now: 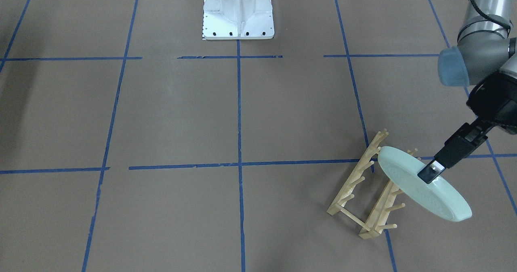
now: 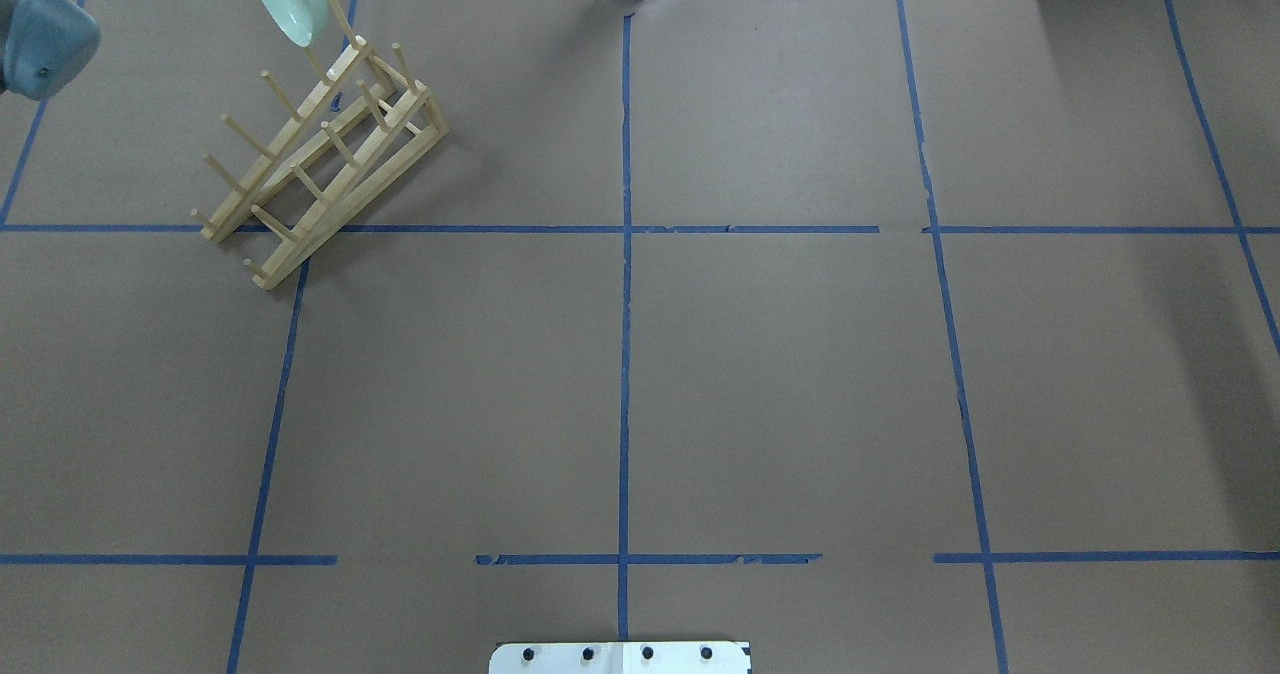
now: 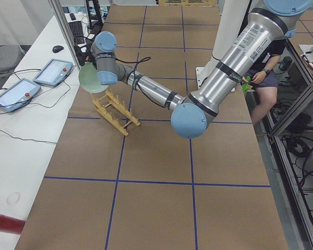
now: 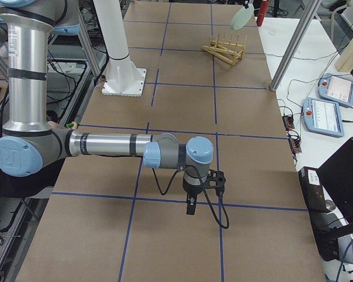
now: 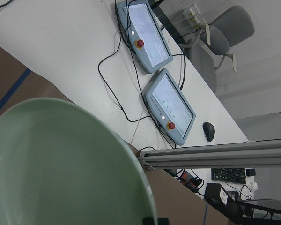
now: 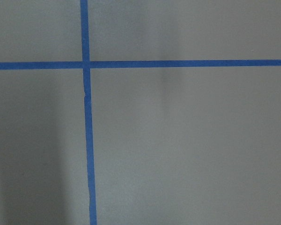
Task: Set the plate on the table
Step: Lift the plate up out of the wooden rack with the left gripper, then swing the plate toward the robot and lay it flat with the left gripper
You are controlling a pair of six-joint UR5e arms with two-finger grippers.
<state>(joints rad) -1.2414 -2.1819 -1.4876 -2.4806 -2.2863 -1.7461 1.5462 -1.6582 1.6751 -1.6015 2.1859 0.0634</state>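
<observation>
no writing is legible: the sticker [image 3: 249, 37] on the left arm [image 3: 219, 78] is blurred and the pendant screens [image 5: 171, 105] are too small. the left pincer [image 1: 429, 174] clamps the rim of the plate [image 1: 434, 203], held tilted in the air above the wooden rack [image 1: 355, 191] near the counter's [image 1: 181, 114] far left corner; the overhead view crops most of it. the distant right pincer [image 4: 190, 207] is open.

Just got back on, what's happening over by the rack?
The left gripper is shut on the rim of the round pale mint-green plate, holding it tilted in the air above the light wooden peg rack. It is not yet on the brown taped table. The right gripper hangs over the table, far off.
</observation>
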